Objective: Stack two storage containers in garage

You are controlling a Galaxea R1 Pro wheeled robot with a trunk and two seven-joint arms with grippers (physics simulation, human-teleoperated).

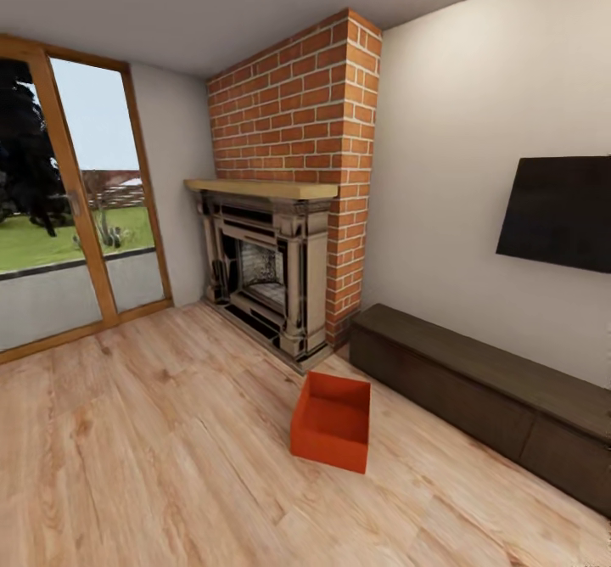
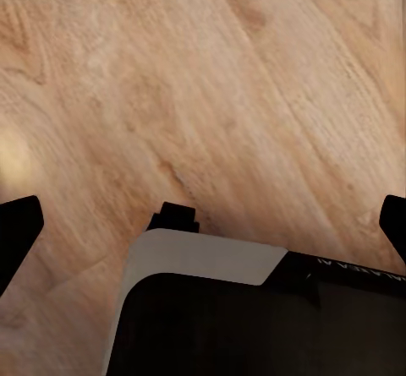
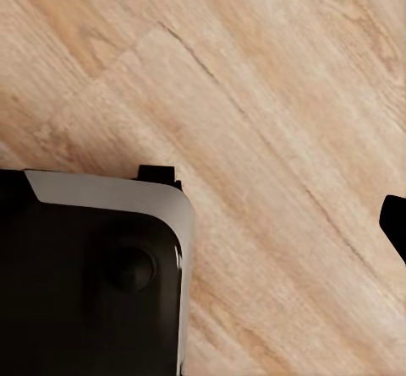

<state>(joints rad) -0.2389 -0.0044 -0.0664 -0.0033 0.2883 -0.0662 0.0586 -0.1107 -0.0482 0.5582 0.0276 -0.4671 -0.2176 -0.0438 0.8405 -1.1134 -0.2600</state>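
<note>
Wood-plank floor [image 1: 153,448] (1 orange-red container [image 1: 332,421])

Brick fireplace [image 1: 293,202], low dark bench [image 1: 484,393], wall screen [image 1: 560,210], glazed doors [image 1: 72,202], wood-plank floor [image 1: 153,457].

Brick fireplace [image 1: 293,210] w/ mantel, dark bench [image 1: 484,389], wall screen [image 1: 560,210], glass door [image 1: 68,210]

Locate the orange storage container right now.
In the head view the storage container sits on the wood-plank floor, lower centre, just in front of the brick fireplace and left of the long dark bench.
</note>
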